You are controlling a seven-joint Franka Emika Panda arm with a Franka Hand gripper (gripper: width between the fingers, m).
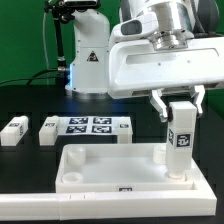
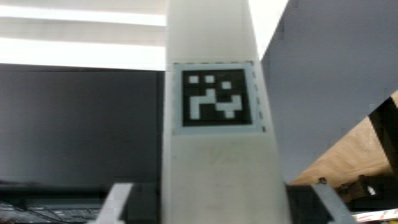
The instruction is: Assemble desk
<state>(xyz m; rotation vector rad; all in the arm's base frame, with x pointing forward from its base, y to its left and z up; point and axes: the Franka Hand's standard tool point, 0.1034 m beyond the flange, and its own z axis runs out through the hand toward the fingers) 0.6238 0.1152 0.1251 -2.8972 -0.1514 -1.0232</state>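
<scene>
The desk panel (image 1: 100, 170), white with a raised rim, lies flat at the front of the black table. My gripper (image 1: 180, 106) is shut on a white desk leg (image 1: 181, 140) and holds it upright at the panel's corner on the exterior view's right, its lower end down at the panel. In the wrist view the leg (image 2: 222, 130) fills the middle with its black-and-white tag facing the camera, and a fingertip (image 2: 125, 200) shows on each side. Two more legs (image 1: 13, 130) (image 1: 49, 128) lie on the table at the exterior view's left. A fourth leg lies at the right end of the marker board, behind the panel.
The marker board (image 1: 93, 126) lies flat behind the panel, between the loose legs at the left and my gripper. The robot's base (image 1: 85, 60) stands at the back. A green backdrop closes the scene behind.
</scene>
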